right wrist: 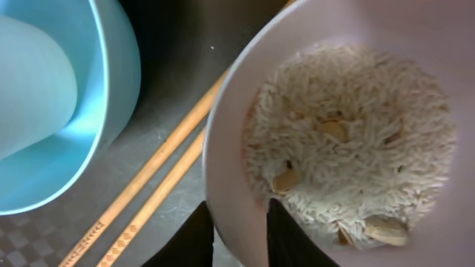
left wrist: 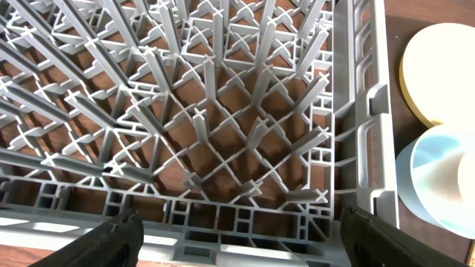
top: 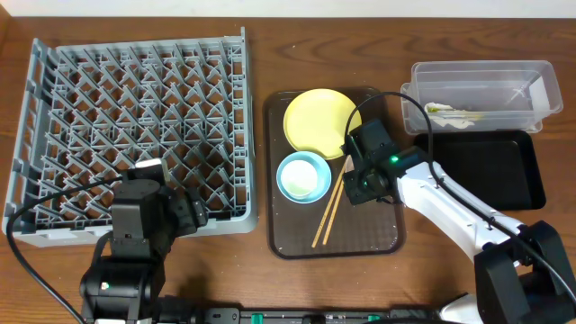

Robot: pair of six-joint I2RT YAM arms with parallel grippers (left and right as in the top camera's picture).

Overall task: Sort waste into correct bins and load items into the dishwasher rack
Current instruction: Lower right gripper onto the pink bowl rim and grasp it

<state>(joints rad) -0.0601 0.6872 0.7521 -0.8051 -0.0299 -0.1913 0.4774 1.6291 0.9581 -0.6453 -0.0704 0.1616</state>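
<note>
**Closing on the white bowl [right wrist: 223, 148]**

The right gripper [right wrist: 241, 239] is closing on the bowl's rim, one finger inside and one outside. The rice [right wrist: 349, 141] is in this bowl, on the brown tray [top: 378, 236] beside the chopsticks [right wrist: 148, 196]. The left gripper [left wrist: 237, 237] hangs wide open over the rack [top: 135, 108].

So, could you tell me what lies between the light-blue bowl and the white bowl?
The two wooden chopsticks, side by side on the brown tray, seen in the right wrist view.

Matt grey plastic is seen in the rack [top: 135, 117], grained wood in the bench [top: 270, 18]. At three o'clock, the tub [top: 477, 65] is clear plastic, the black tray [top: 513, 171] glossy. The chopsticks [top: 326, 216] are smooth wood, the white bowl [right wrist: 230, 111] smooth-walled.
</note>
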